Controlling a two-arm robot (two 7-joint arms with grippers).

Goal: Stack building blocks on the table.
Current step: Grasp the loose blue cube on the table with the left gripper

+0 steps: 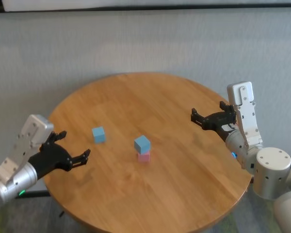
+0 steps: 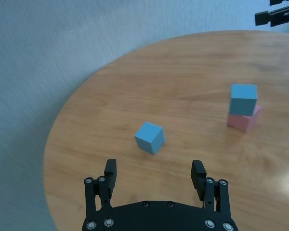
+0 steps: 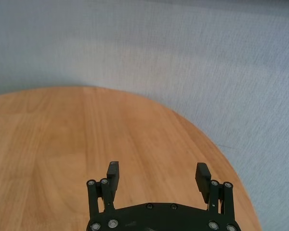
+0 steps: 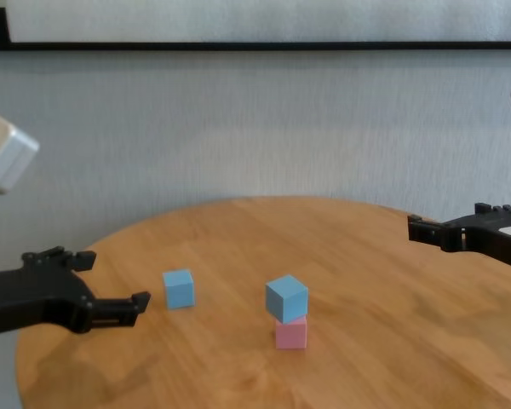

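While spread wide under everything, round wood-grain table (image 1: 184,194), light brown, set against a grey wall (image 1: 145,43). At the table's left edge, left gripper (image 1: 72,149), hovering just above the wood, black fingers (image 2: 110,174) spread well apart, nothing between them. At the right edge, right gripper (image 1: 203,116), raised over the table, fingers (image 3: 113,172) likewise spread wide and holding nothing, only bare tabletop between them in the right wrist view. Near the table's middle, slightly toward the near side, a two-block stack: light blue block on top (image 1: 142,143), sitting on the pink block (image 1: 144,156) and turned a little askew to it, so its corners overhang the pink faces. To the stack's left, standing alone and flat on the wood, the loose light blue block (image 1: 99,134), near the stack but not touching. From the left wrist view, loose light blue block directly ahead of the open left fingers and roughly centred on the gap between them, yet clearly beyond the fingertips, apart from both; stack farther off and toward the right gripper's side. Stack well apart from the right gripper, out of sight in the right wrist view.
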